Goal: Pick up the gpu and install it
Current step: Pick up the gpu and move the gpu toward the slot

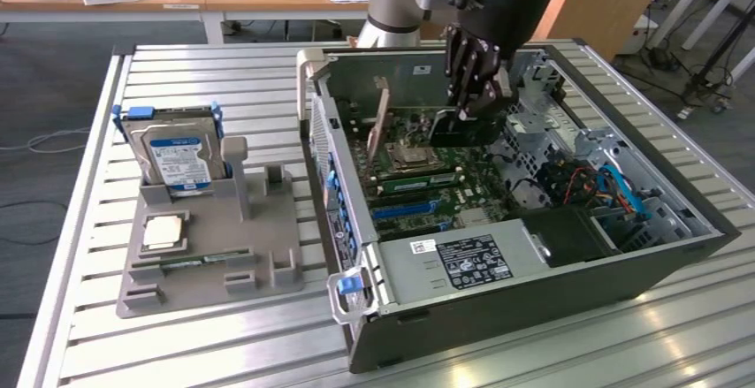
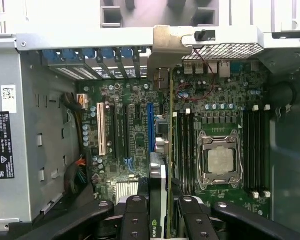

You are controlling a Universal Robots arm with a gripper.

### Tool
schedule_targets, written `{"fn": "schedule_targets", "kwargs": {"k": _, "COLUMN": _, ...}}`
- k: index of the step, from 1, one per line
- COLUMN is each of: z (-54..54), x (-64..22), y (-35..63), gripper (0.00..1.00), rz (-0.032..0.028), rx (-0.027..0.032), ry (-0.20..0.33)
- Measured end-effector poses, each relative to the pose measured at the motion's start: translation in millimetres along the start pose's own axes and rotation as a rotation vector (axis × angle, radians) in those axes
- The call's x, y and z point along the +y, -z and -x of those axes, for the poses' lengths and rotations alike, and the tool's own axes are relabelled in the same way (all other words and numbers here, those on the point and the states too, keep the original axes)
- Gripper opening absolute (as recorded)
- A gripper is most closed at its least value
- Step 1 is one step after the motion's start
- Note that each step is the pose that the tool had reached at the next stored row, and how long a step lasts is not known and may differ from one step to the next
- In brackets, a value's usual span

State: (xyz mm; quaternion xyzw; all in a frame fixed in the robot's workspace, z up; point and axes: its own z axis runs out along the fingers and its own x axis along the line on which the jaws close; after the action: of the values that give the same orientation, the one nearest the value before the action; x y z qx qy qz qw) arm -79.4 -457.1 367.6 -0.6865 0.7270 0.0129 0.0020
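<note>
Slatted metal table (image 1: 212,344) carries an open computer case (image 1: 531,286), where the gripper (image 2: 162,215) fingers (image 2: 136,220) pinch the gpu (image 2: 157,172) on edge between them, above the motherboard (image 2: 135,140), with its bracket (image 2: 172,45) at the case's slotted wall.

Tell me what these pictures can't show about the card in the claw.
- Whether the gpu is seated: wrist view, the card's own body hides its bottom edge.
- Its face: wrist view, edge-on.
- Its contact with the gripper: exterior view, fingers cover it.
</note>
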Motion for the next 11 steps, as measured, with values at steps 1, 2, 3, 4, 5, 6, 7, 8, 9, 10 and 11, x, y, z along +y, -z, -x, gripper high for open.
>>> {"fn": "schedule_targets", "kwargs": {"k": 1, "z": 0.0, "x": 0.0, "y": -1.8, "gripper": 0.27, "rz": -0.0001, "rx": 0.0, "ry": 0.0}}
{"fn": "schedule_targets", "kwargs": {"k": 2, "z": -0.1, "x": -0.1, "y": -3.6, "gripper": 0.27, "rz": -0.0002, "rx": 0.0, "ry": 0.0}}
{"fn": "schedule_targets", "kwargs": {"k": 3, "z": -0.1, "x": -0.1, "y": -5.4, "gripper": 0.27, "rz": -0.0003, "rx": 0.0, "ry": 0.0}}
{"fn": "schedule_targets", "kwargs": {"k": 4, "z": -0.2, "x": -0.1, "y": -7.1, "gripper": 0.27, "rz": -0.0004, "rx": 0.0, "ry": 0.0}}
{"fn": "schedule_targets", "kwargs": {"k": 5, "z": -0.2, "x": -0.2, "y": -9.1, "gripper": 0.27, "rz": -0.0005, "rx": 0.0, "ry": 0.0}}
{"fn": "schedule_targets", "kwargs": {"k": 6, "z": -0.2, "x": -0.2, "y": -11.0, "gripper": 0.27, "rz": -0.0006, "rx": -0.0001, "ry": 0.0}}
{"fn": "schedule_targets", "kwargs": {"k": 7, "z": -0.3, "x": -0.2, "y": -12.8, "gripper": 0.27, "rz": -0.0008, "rx": -0.0001, "ry": 0.0}}
{"fn": "schedule_targets", "kwargs": {"k": 8, "z": -0.3, "x": -0.2, "y": -14.5, "gripper": 0.27, "rz": -0.0008, "rx": 0.0, "ry": 0.0}}
{"fn": "schedule_targets", "kwargs": {"k": 9, "z": -0.3, "x": -0.3, "y": -16.4, "gripper": 0.27, "rz": -0.001, "rx": -0.0002, "ry": 0.0}}
{"fn": "schedule_targets", "kwargs": {"k": 10, "z": -0.4, "x": -0.3, "y": -18.2, "gripper": 0.27, "rz": -0.0012, "rx": -0.0001, "ry": 0.0}}
{"fn": "schedule_targets", "kwargs": {"k": 11, "z": -0.4, "x": -0.3, "y": -20.0, "gripper": 0.27, "rz": -0.0013, "rx": -0.0001, "ry": 0.0}}
